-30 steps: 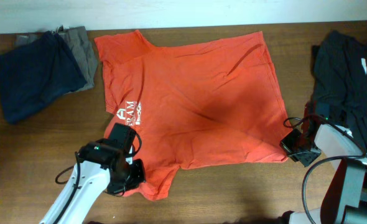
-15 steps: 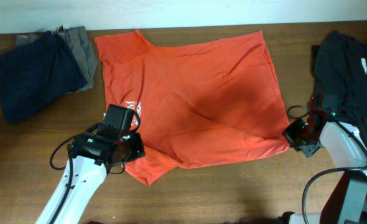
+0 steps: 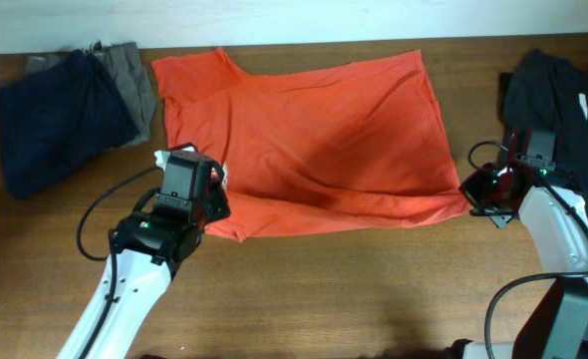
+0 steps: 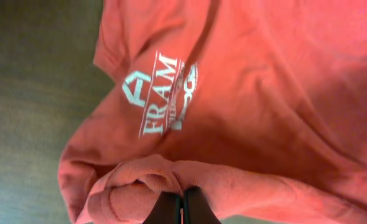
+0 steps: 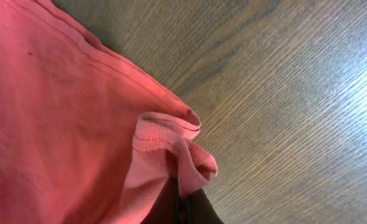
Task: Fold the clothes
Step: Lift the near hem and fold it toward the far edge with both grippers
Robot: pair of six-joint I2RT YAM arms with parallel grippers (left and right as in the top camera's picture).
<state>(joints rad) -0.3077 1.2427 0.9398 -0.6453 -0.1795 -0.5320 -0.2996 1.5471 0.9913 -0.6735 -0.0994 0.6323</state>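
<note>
I see left gripper [image 4: 182, 210] pinched tight on bunched hem of orange T-shirt [image 3: 324, 130]; FRAM logo [image 4: 162, 102] just above jaws. Right gripper [image 5: 180, 208] clamped on shirt corner fold, bare table [image 5: 295, 93] beyond jaws. Shirt lies spread between both grippers.

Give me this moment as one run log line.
task: fold clothes | left jaws: shut on orange shirt | right jaws: shut on orange shirt | state: lower edge pinched, fold unfinished
</note>
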